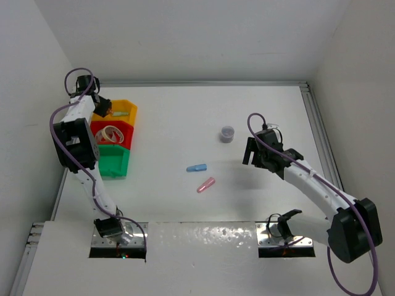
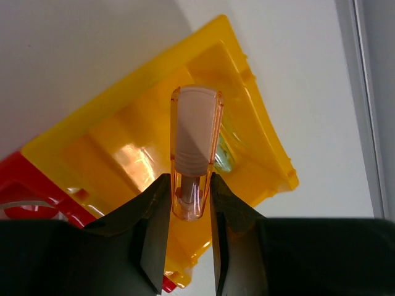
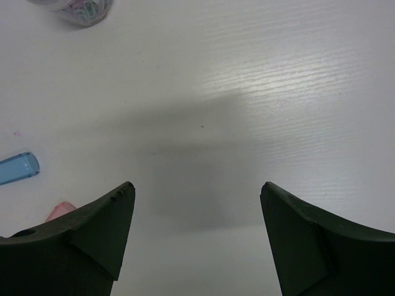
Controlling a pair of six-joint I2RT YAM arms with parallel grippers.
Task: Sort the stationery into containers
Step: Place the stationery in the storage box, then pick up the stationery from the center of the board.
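My left gripper (image 1: pixel 102 108) (image 2: pixel 191 200) is shut on an orange capsule piece (image 2: pixel 196 145) and holds it above the yellow-orange bin (image 1: pixel 128 111) (image 2: pixel 117 154). A green capsule piece (image 2: pixel 226 154) lies in that bin. The red bin (image 1: pixel 117 137) (image 2: pixel 31 191) holds whitish and tan rings (image 1: pixel 111 131). The green bin (image 1: pixel 114 163) stands in front of it. A blue capsule piece (image 1: pixel 196 167) (image 3: pixel 17 168), a pink one (image 1: pixel 205 185) (image 3: pixel 60 211) and a small grey-purple cylinder (image 1: pixel 228 133) (image 3: pixel 77 9) lie on the table. My right gripper (image 1: pixel 250 152) (image 3: pixel 194 191) is open and empty, just right of them.
The three bins stand in a row along the table's left edge by the side wall. A metal rail (image 1: pixel 321 142) runs along the table's right edge. The white table (image 1: pixel 185 117) stretches between bins and right arm.
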